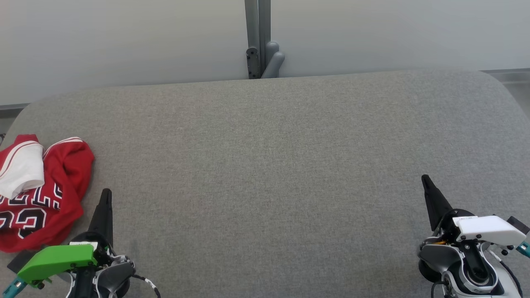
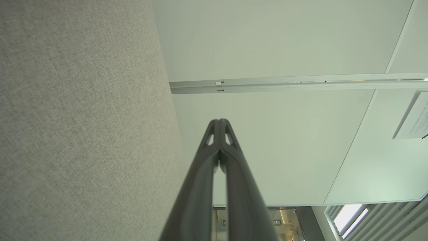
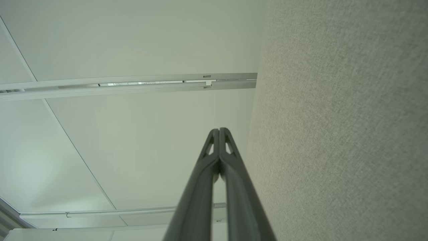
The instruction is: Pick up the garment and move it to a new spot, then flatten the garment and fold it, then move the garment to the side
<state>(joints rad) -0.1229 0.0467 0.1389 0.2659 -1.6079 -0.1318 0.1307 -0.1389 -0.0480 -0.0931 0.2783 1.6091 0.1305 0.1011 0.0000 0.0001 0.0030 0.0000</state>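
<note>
- At the desk's [image 1: 265, 165] left edge lies the jersey [image 1: 66, 178], crumpled in a heap: red with white trim, a white patch folded over its top, and black-and-white lettering showing lower down.
- My left jaws are pressed shut and hold nothing. The left fingers [image 1: 103, 215] point toward the far edge, just right of the jersey and apart from it.
- My right jaws are shut too, and empty. The right fingers [image 1: 432, 203] are over the desk's right side, well apart from the jersey.
- From my left wrist, the left fingers [image 2: 197, 187] meet at their tips, with grey desk cloth [image 2: 83, 117] on one side and pale wall [image 2: 284, 150] on the other.
- From my right wrist, the right fingers [image 3: 197, 194] meet the same way, beside the cloth [image 3: 334, 134].
- Behind the desk, a grey post [image 1: 257, 37] stands against the wall.
</note>
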